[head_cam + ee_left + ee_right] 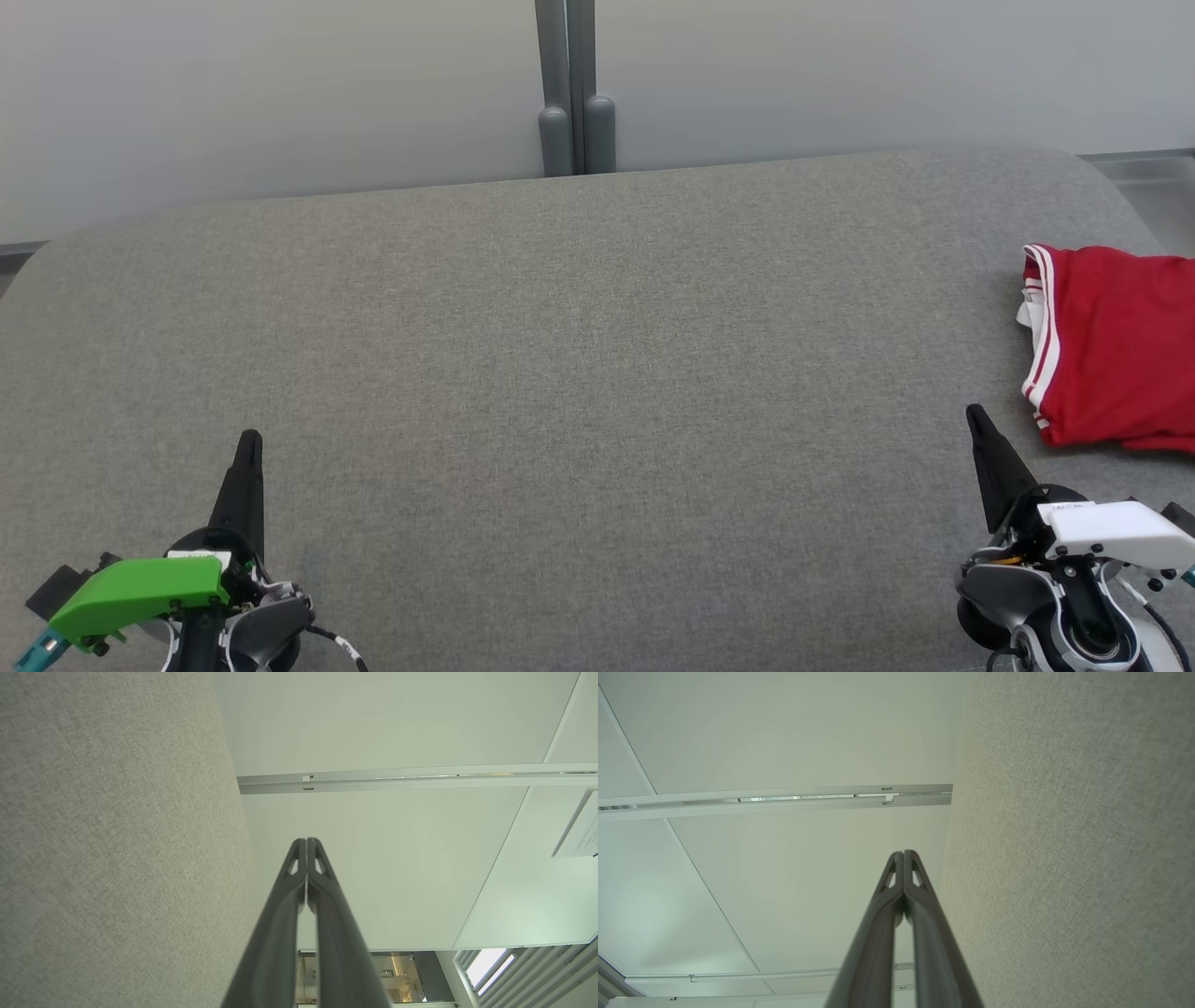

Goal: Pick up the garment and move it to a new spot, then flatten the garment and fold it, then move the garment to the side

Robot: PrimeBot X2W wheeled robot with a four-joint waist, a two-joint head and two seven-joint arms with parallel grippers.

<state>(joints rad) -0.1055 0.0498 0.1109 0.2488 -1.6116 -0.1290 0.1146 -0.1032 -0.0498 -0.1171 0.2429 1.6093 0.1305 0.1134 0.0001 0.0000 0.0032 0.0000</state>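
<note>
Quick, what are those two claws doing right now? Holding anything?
Left gripper: closed, holding nothing.
Right gripper: closed, holding nothing; the garment lies apart from it.

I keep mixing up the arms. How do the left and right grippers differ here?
The left gripper carries a green cover; the right gripper a white one. The left sits far from the red garment; the right is beside it, not touching. Both are shut and empty, over the grey table.
</note>
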